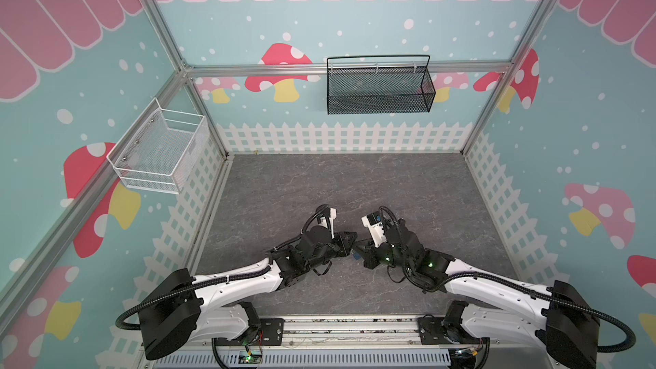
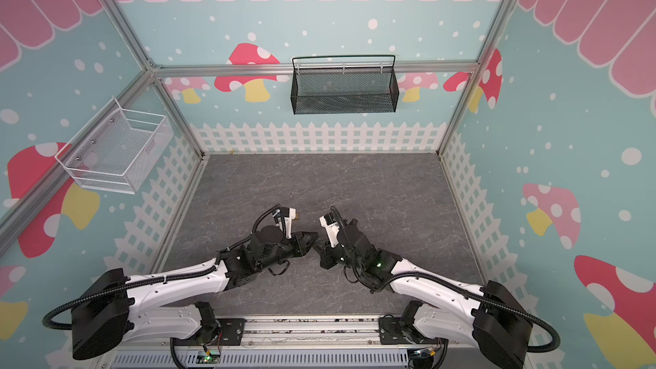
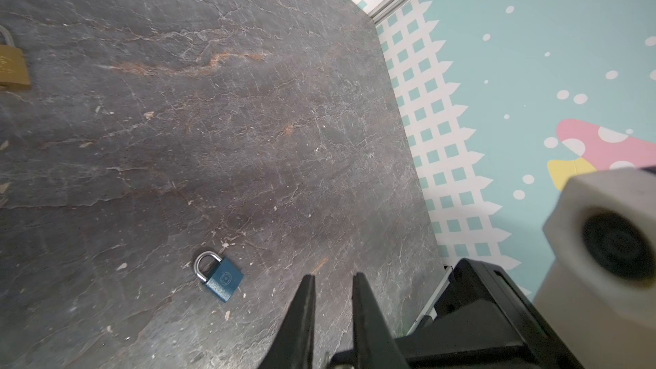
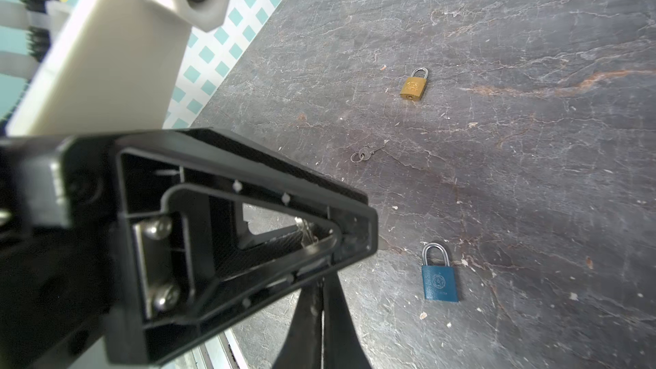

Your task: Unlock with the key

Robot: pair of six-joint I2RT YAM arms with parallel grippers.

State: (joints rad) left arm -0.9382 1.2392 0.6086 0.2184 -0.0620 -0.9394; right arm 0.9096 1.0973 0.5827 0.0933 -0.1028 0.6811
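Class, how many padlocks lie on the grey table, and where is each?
2. The blue padlock lies flat nearer the robot; the brass padlock lies flat farther out. The key lies apart from both. More may be hidden from view.

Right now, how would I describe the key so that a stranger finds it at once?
Look at the grey table, at the bare stretch roughly between the brass padlock and the blue padlock. There lies the key, touching neither. It is flat, dark grey, with a small ring, far slimmer than either padlock.

Mushroom-print walls point(image 1: 355, 30), grey stone floor point(image 1: 355, 186), black basket point(image 1: 379, 90)
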